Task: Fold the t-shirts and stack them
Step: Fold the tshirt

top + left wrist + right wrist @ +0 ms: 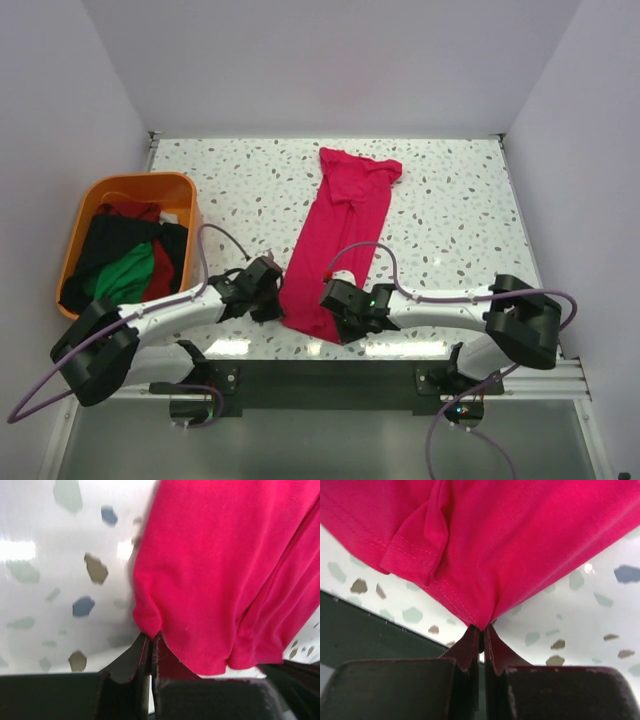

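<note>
- Crimson-pink t-shirt [338,235] lies on the speckled desk [460,200] as a long narrow band, running from far-centre toward the near edge and leaning a bit left at the near end.
- Far end of it is rumpled; a ridge of cloth runs down the middle.
- Left fingers [270,298] sit at the near-left edge of the shirt. In the left wrist view the left fingers [131,662] are pressed together, with the hem corner of the pink cloth [225,570] pinched between the tips.
- Right fingers [345,318] are at the near-right corner of the same shirt. In the right wrist view they [465,652] are also clamped narrow on a gathered point of the hem, cloth [520,540] fanning out from the pinch.
- A stitched, doubled-over flap [415,555] shows left of that pinch.
- Both arms reach inward from either side, the near end of the shirt between them.
- Orange tub [92,200] stands at the desk's left side, well apart from the pink shirt.
- Inside it, piled together: a black shirt [112,240], a green shirt [125,272] and dark red cloth [132,211]; can't tell whether any are folded.
</note>
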You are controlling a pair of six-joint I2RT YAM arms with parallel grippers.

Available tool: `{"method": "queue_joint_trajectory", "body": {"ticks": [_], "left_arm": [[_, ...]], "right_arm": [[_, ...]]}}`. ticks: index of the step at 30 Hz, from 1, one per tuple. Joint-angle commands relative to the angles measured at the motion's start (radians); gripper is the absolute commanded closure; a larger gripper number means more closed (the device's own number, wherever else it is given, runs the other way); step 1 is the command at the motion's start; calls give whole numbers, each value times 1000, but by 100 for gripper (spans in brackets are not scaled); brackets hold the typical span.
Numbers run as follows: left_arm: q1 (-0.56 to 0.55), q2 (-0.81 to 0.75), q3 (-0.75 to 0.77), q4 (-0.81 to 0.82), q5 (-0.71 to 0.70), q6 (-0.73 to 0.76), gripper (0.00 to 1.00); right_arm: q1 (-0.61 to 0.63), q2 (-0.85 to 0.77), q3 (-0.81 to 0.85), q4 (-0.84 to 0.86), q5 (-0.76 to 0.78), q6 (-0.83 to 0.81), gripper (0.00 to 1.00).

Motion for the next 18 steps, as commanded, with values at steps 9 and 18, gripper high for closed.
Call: {"method": "queue_joint_trajectory", "body": {"ticks": [9, 18], "left_arm": [[-5, 45, 237, -80, 4, 87, 100], [69, 308, 596, -46, -1, 253, 100]], "right_arm": [[-139, -138, 79, -130, 26, -63, 100], [-417, -68, 246, -127, -3, -238, 100]]}}
